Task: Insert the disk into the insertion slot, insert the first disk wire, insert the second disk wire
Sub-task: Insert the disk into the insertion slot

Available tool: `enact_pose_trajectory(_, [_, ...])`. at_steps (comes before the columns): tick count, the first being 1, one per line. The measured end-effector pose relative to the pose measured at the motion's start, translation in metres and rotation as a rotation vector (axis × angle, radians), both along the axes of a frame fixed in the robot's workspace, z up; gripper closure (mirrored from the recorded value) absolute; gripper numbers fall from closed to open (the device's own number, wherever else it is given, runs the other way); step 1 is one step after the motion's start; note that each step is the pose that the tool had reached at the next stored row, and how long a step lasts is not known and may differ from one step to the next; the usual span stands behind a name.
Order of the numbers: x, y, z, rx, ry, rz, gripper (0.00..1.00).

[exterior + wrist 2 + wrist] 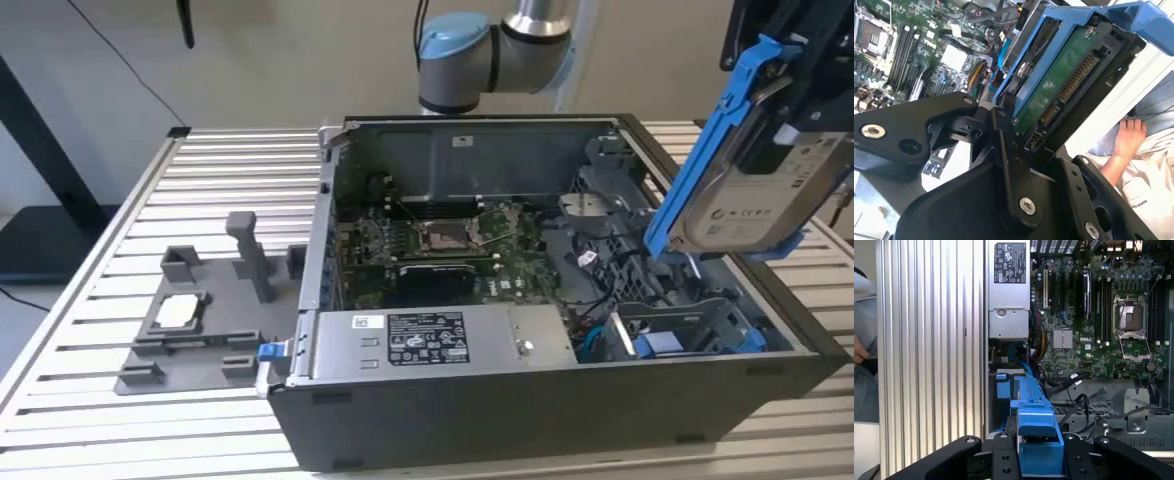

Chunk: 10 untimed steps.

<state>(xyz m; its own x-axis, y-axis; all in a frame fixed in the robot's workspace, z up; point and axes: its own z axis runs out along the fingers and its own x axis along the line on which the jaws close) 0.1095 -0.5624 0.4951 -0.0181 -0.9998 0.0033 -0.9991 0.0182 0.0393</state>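
The gripper [781,120] had its fingers [1003,460] clamped on the disk [741,205], which hung tilted between them, clear of the computer case [534,400]. The slot [687,330] sat below the fingers, with blue plastic inside.

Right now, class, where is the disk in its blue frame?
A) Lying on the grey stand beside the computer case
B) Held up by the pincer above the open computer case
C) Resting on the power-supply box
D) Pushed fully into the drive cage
B: in the exterior view the disk hangs tilted in the pincer, above the open computer case and clear of the drive cage below it.
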Motion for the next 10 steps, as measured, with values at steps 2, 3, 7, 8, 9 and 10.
enact_pose_trajectory(2, [0.0, -0.0001, -0.0025, -0.0001, -0.0001, 0.0, 0.67])
enact_pose_trajectory(3, [0.0, -0.0001, -0.0038, -0.0002, 0.0, 0.0, 0.67])
enact_pose_trajectory(7, [0.0004, -0.0007, -0.0094, 0.0, 0.0, 0.001, 0.67])
enact_pose_trajectory(8, [0.0006, -0.0009, -0.0107, 0.0, 0.0, 0.001, 0.67])
enact_pose_trajectory(9, [0.0008, -0.0011, -0.0121, -0.0001, 0.0, 0.001, 0.67])
enact_pose_trajectory(10, [0.0011, -0.0013, -0.0136, -0.0001, 0.0, 0.002, 0.67])
